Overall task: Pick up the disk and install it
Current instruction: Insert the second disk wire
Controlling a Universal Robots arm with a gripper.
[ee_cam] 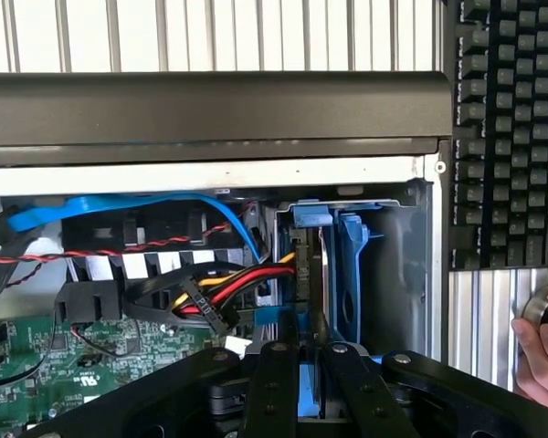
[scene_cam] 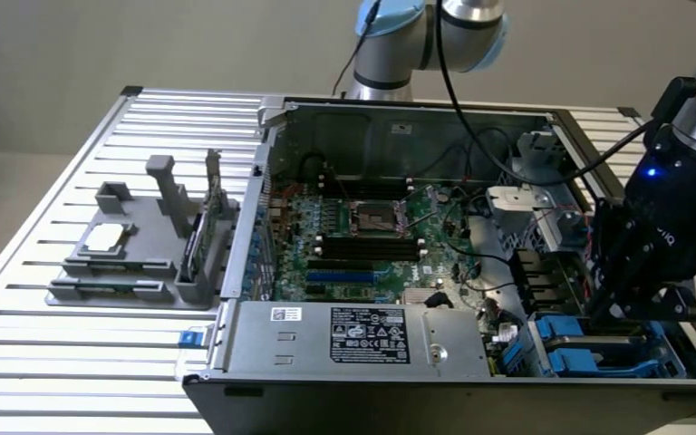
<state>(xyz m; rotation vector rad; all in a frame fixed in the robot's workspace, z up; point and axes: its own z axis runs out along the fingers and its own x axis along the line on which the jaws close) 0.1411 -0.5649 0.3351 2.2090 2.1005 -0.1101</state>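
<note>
One gripper (scene_cam: 620, 313) hangs low in the drive bay at the exterior view's right end of the open computer case (scene_cam: 384, 118), jaws drawn narrow and pinching the disk (ee_cam: 299, 381) by its blue carrier. In the wrist view the blue-framed bay (ee_cam: 347, 265) stands just ahead. Doing this well, I judge, means keeping the disk square to the bay rails and clear of the bundled power cables (ee_cam: 224, 297) (they crowd the slot's side). A hand (ee_cam: 543, 351) rests near a keyboard (ee_cam: 511, 128).
</note>
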